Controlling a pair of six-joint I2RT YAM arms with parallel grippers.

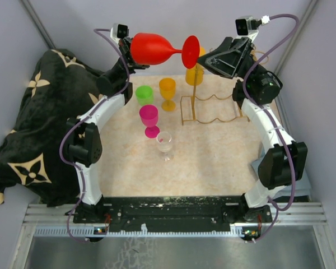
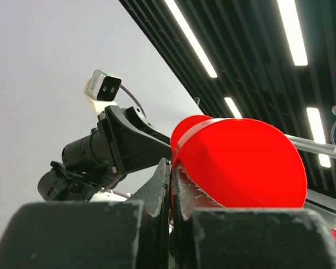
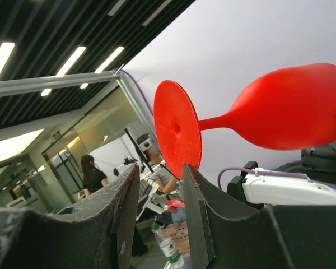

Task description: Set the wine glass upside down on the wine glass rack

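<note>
A red wine glass point(image 1: 151, 49) is held on its side, high above the back of the table, with its foot point(image 1: 191, 51) pointing right. My left gripper point(image 1: 130, 54) is shut on the rim of its bowl; in the left wrist view the bowl point(image 2: 241, 162) fills the right side and the gripper point(image 2: 172, 188) pinches the rim. My right gripper point(image 1: 206, 58) is open, and the foot point(image 3: 176, 131) stands just past its fingertips point(image 3: 131, 185), untouched. The gold wire wine glass rack point(image 1: 213, 109) stands below at the back right.
A yellow glass point(image 1: 194, 74) is at the rack's left post. A green cup point(image 1: 144, 93), an orange glass point(image 1: 167, 89), a pink glass point(image 1: 149, 117) and a clear glass point(image 1: 165, 143) stand left of the rack. A black patterned cloth point(image 1: 33, 129) covers the left side.
</note>
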